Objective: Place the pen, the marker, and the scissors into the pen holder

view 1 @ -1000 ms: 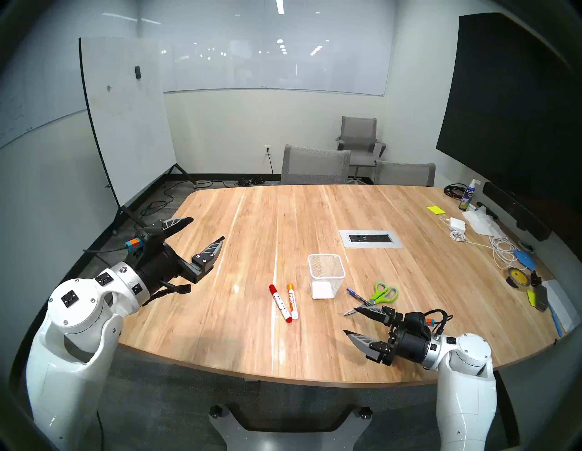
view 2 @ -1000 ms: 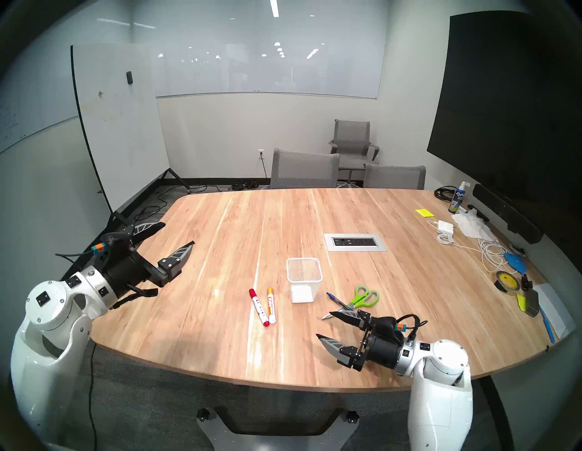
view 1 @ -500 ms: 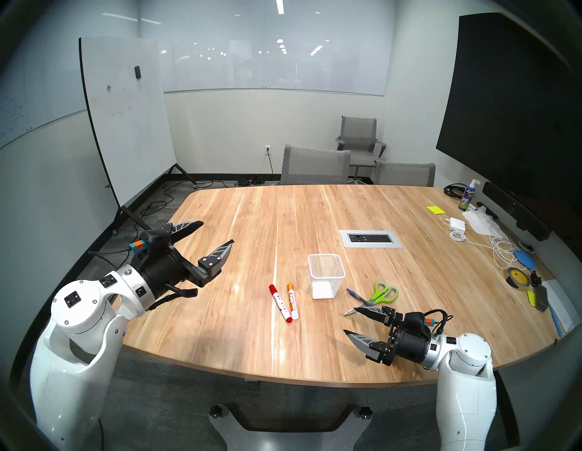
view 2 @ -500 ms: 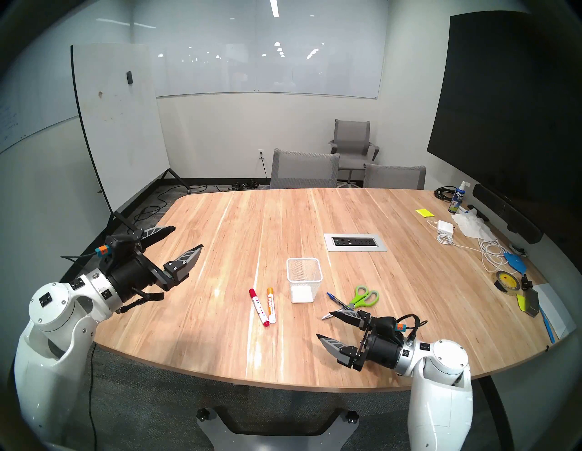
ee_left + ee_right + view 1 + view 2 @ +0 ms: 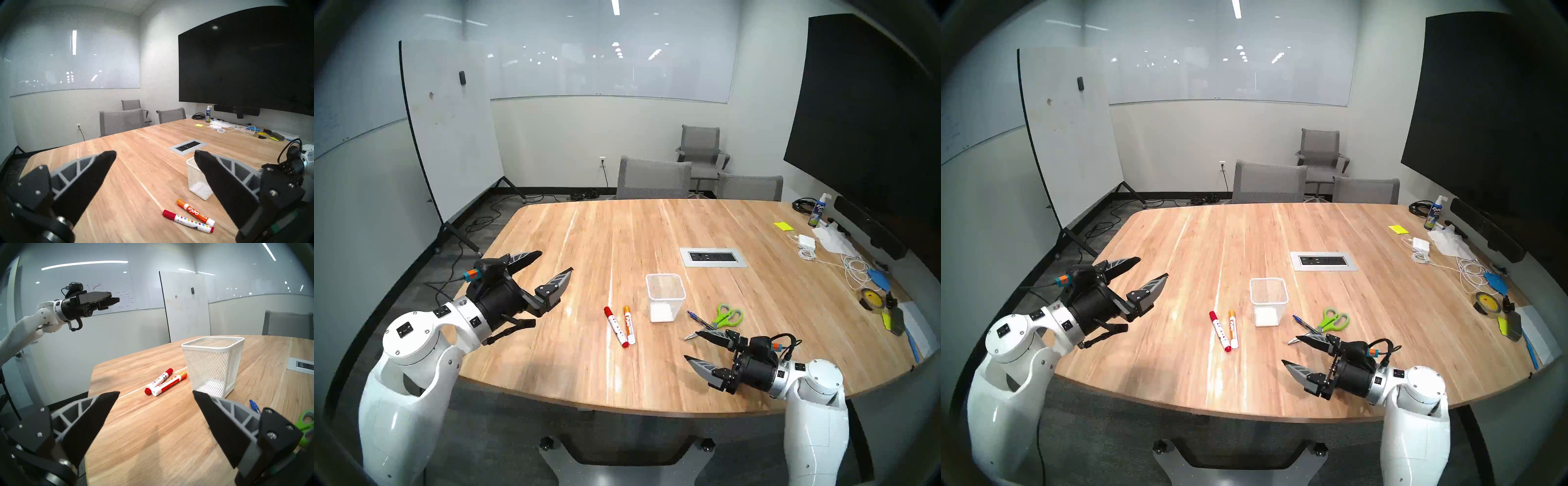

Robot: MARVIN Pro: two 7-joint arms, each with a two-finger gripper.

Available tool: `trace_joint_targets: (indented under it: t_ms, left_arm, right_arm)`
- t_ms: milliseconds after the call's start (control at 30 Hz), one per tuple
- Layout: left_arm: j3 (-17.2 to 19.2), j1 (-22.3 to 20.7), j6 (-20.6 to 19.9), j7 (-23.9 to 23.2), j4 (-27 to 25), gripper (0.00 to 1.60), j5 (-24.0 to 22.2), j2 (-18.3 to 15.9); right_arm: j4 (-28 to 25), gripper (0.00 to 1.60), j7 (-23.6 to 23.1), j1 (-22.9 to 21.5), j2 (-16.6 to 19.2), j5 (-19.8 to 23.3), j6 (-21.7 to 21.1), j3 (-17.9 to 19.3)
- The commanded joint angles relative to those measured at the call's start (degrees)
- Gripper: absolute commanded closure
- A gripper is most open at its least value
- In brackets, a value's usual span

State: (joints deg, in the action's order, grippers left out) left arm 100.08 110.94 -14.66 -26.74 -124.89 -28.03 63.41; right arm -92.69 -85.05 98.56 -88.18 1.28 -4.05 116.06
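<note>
The white mesh pen holder stands upright and empty near the surface's middle. Two white markers, red-capped and orange-capped, lie side by side toward its left edge. The blue pen and green-handled scissors lie touching toward the right edge.

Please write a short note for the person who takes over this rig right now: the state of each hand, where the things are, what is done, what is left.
Left hand: open, empty, above the table's left part.
Right hand: open, empty, low at the near right edge, just in front of the scissors.
Pen holder: upright mid-table, empty.
Red-capped marker and orange-capped marker: lying side by side left of the holder.
Pen: lying right of the holder, beside the scissors.
Done: nothing placed yet.
Left: pen, marker and scissors all go into the holder.
</note>
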Motion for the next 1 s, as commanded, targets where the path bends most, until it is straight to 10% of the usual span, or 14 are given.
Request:
trace_joint_targets:
  t_ms: [0,967]
  left_arm:
    - [-1.96,-1.08,-1.44,0.91,-0.04,0.00,0.58,0.15]
    - [-10.33,-9.82,-13.28,6.15,5.03,0.00,1.84,1.95]
  right_arm:
    - [-0.66,0.00,0.05,-0.29,0.10,0.46,-0.01,-0.12]
    - [-0.66,0.00,0.05,-0.30,0.07,0.43,-0.01,-0.10]
